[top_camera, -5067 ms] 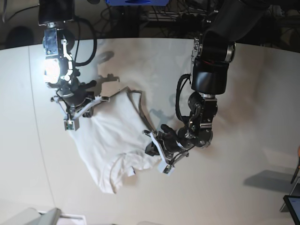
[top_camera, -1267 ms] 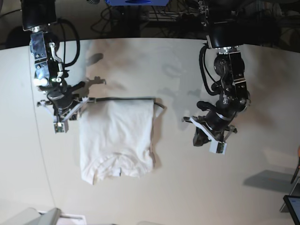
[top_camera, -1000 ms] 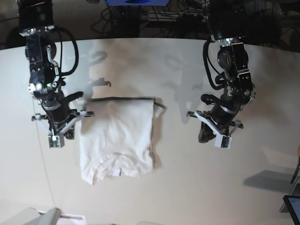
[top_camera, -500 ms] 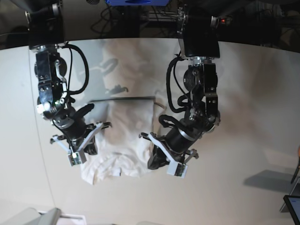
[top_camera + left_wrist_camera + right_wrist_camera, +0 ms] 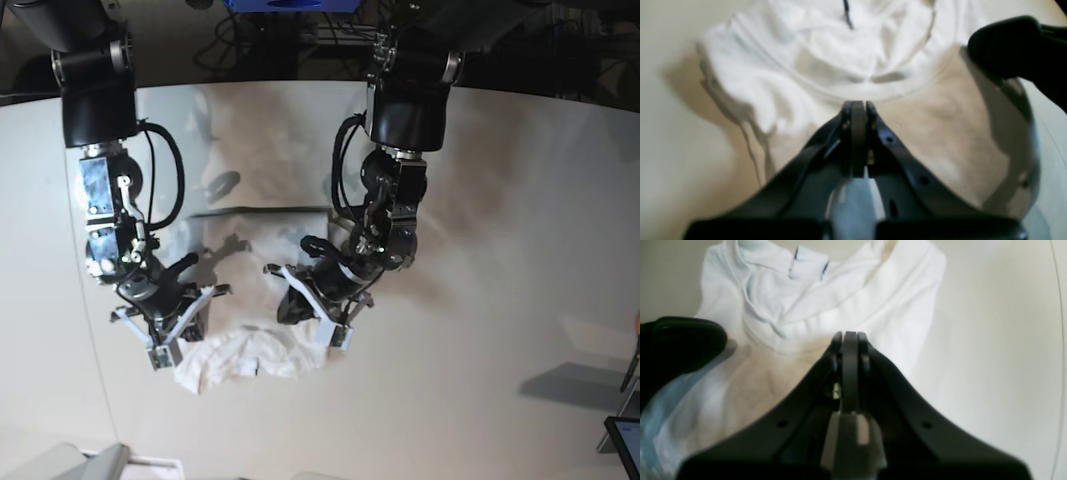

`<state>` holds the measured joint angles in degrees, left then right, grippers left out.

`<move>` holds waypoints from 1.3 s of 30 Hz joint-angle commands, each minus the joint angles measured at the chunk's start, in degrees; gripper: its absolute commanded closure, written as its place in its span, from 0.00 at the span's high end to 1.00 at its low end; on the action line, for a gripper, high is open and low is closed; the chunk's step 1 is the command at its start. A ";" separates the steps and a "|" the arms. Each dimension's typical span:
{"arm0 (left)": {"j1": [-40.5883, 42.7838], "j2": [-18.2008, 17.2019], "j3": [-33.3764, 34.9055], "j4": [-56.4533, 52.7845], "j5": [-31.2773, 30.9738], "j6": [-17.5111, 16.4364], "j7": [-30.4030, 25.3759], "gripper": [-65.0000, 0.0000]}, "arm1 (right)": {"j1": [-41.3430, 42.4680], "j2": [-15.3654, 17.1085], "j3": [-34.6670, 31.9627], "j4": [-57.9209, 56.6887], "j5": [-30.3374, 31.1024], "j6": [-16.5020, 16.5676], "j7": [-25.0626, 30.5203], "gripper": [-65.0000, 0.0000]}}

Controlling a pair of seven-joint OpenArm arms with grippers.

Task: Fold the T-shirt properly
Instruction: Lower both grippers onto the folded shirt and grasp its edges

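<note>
The white T-shirt [image 5: 252, 268] lies on the pale table as a narrow upright rectangle, with its wrinkled collar end [image 5: 243, 362] nearest the front. My left gripper [image 5: 316, 334] is shut and empty, low over the shirt's front right corner. In the left wrist view its closed tips [image 5: 855, 105] sit just behind the collar seam of the shirt [image 5: 826, 56]. My right gripper [image 5: 160, 350] is shut and empty at the front left corner. In the right wrist view its tips [image 5: 846, 336] hover over the shirt [image 5: 840, 296] near the neck label.
The pale table [image 5: 500, 200] runs wide to the right and left of the shirt. Cables and dark gear [image 5: 290, 40] line its far edge. A dark object [image 5: 625, 440] sits at the front right and a grey one [image 5: 70, 462] at the front left.
My right arm has moved from the shirt's far end toward its collar end at the front. The shirt, skewed five seconds ago, now lies as a straight narrow rectangle.
</note>
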<state>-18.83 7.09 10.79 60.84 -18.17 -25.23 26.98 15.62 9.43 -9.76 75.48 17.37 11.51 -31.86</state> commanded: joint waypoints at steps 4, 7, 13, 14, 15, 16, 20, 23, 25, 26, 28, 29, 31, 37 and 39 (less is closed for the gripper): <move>-1.52 -1.33 -0.02 -1.37 -0.86 -0.30 -1.71 0.00 | 1.48 0.46 0.22 -6.25 0.09 0.32 5.26 0.00; -1.61 -2.13 -0.19 -2.86 -0.86 -0.30 -1.71 0.00 | 1.48 0.63 0.22 -11.00 0.09 0.58 8.43 0.00; -2.58 -3.00 -0.11 -6.82 -0.86 -0.22 -3.29 0.00 | 1.31 0.72 0.22 -14.34 0.09 4.10 10.80 0.00; -2.58 -3.00 -0.11 -7.08 -0.86 -0.22 -3.38 0.00 | 1.22 0.72 0.22 -13.99 0.09 4.18 10.80 0.00; -2.58 -3.00 -0.11 -7.08 -0.86 -0.22 -3.38 0.00 | 1.22 0.72 0.22 -13.29 0.09 4.18 10.80 0.00; -2.58 -3.00 -0.19 -7.08 -0.95 -0.22 -3.38 0.00 | 1.13 0.72 0.22 -12.32 0.09 4.18 10.71 0.00; -2.40 -2.92 -0.28 -3.04 -1.21 -0.22 -2.85 0.00 | -0.19 0.72 0.22 -6.34 0.09 4.18 10.45 0.00; -2.14 -2.74 -0.28 1.53 -1.39 -0.22 -2.76 0.00 | -0.45 0.72 0.22 -2.03 0.09 4.18 8.78 0.00; -2.14 -2.48 -0.37 3.64 -1.39 -0.22 -1.88 0.00 | -0.01 0.72 0.22 -0.71 0.09 4.18 7.81 0.00; -2.40 -2.04 -0.37 4.26 -1.39 -0.22 -1.53 0.00 | 0.16 0.72 0.22 -0.27 0.00 4.18 7.81 0.00; -2.66 -1.16 -0.37 5.05 -1.39 -0.22 -1.44 0.00 | 1.22 0.72 0.22 -0.45 0.00 4.18 7.72 0.00; -2.84 -0.81 -0.46 5.14 -1.39 -0.22 -1.53 0.00 | 1.92 0.72 0.22 -0.89 0.00 4.18 7.81 0.00; -4.07 -0.02 -0.46 4.52 -1.30 -0.22 -1.53 0.00 | 3.24 0.72 0.22 -2.38 0.00 4.18 7.99 0.00; -7.94 1.39 -0.37 -4.27 -0.95 0.66 -7.16 0.00 | 9.48 0.55 -0.22 -12.14 0.00 4.36 11.94 0.00; -9.70 1.48 0.16 -8.22 -0.95 2.42 -9.44 0.00 | 11.15 0.46 -0.31 -15.66 0.00 4.45 13.18 0.00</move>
<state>-26.83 7.94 10.74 51.64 -18.41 -22.46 19.00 25.19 9.61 -10.15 58.81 16.80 15.64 -20.36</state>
